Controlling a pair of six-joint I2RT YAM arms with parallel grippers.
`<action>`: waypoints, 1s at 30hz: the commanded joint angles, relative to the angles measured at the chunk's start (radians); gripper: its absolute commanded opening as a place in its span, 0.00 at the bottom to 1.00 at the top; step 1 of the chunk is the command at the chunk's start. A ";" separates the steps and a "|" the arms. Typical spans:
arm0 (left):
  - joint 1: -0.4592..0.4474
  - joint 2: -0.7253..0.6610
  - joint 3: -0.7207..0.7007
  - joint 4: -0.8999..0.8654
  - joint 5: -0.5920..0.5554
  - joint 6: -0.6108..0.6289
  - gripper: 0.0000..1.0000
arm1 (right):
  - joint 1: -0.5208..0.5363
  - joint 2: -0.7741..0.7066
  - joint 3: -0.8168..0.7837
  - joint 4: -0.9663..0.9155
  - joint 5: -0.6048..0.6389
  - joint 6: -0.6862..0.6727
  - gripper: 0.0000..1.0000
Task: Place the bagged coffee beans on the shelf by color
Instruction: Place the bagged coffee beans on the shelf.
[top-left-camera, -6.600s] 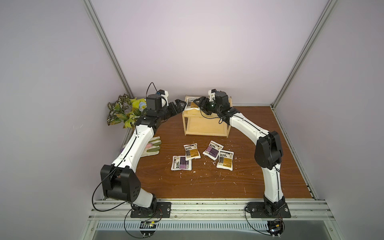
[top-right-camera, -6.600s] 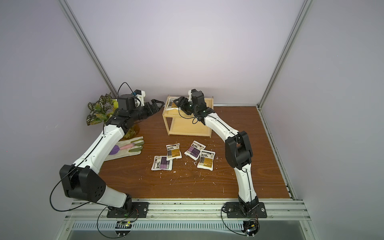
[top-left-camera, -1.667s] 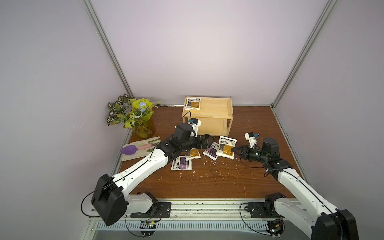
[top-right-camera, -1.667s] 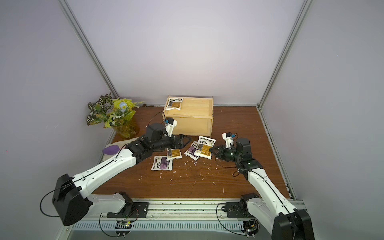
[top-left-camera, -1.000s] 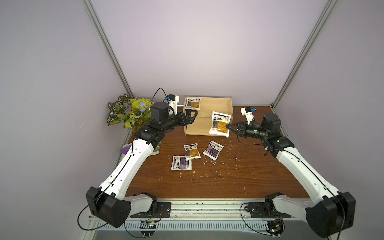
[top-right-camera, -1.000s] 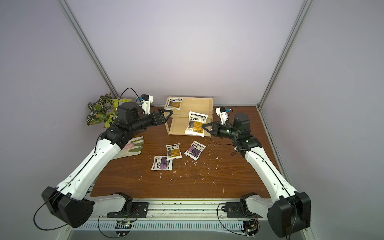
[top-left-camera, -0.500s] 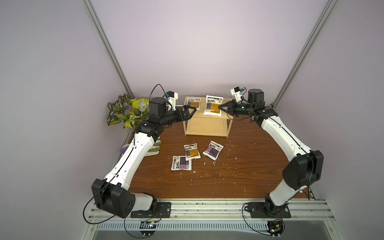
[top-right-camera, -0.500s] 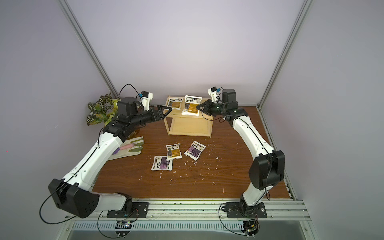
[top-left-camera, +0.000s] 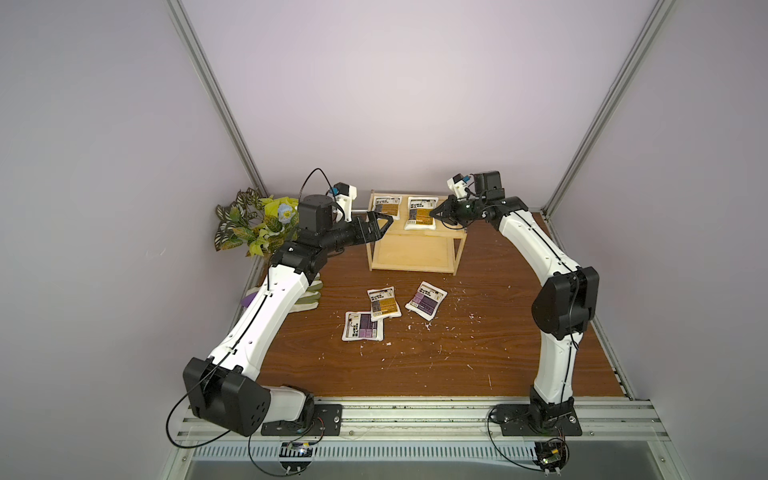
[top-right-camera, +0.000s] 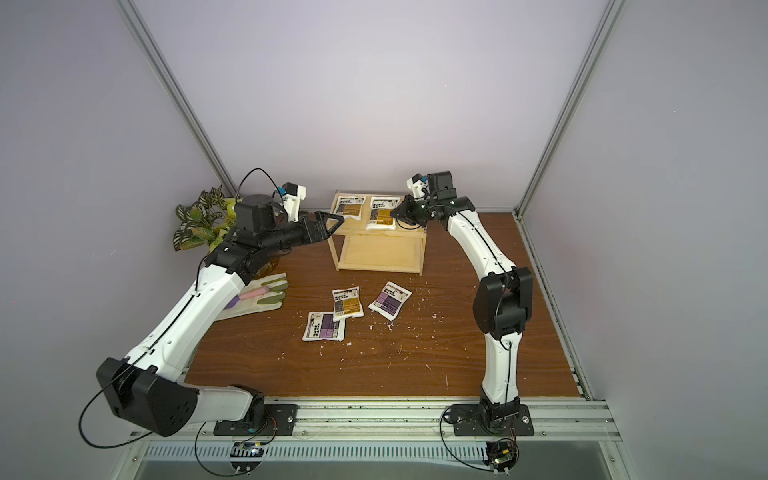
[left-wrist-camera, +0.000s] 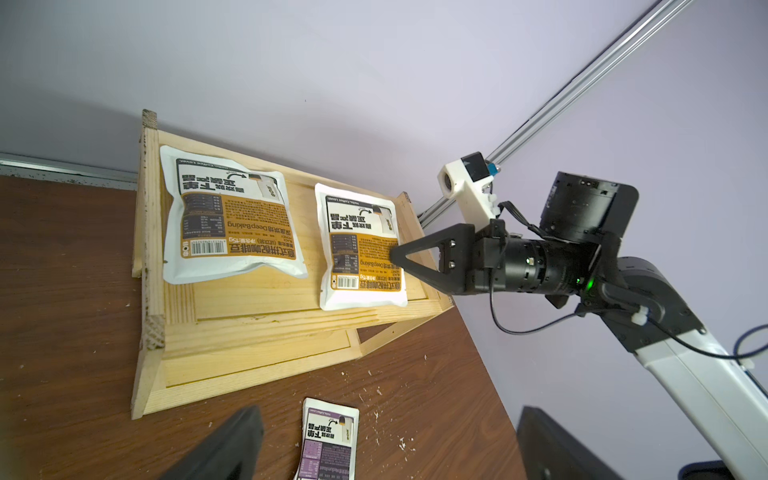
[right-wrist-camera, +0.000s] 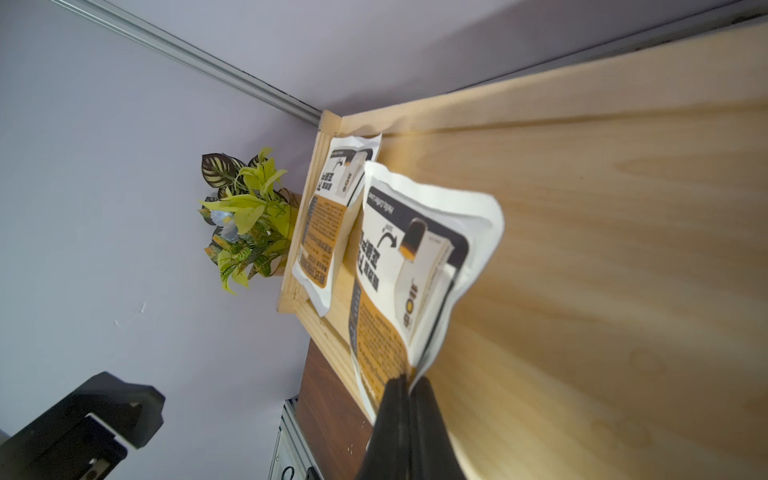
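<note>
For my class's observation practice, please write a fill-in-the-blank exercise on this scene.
The shelf holds ___ pouches on its top tier.
The right pincer is shut on one pouch; the left pincer is ___.
On the table lie ___ pouches.
Of these, ___ are purple.
Missing words: two; open; three; two.

Soft even light from above, weak shadows. Top views sharp. Right wrist view: near right claw (right-wrist-camera: 409, 384) blurred.
</note>
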 joint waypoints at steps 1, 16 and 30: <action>0.013 -0.026 -0.015 0.005 -0.002 0.016 1.00 | 0.011 0.029 0.110 -0.048 0.012 -0.020 0.00; 0.014 -0.046 -0.031 0.008 -0.013 0.022 0.99 | 0.020 0.191 0.369 -0.176 0.062 -0.030 0.40; 0.013 -0.050 -0.037 0.018 -0.013 0.014 0.99 | 0.021 0.168 0.374 -0.171 0.073 -0.027 0.54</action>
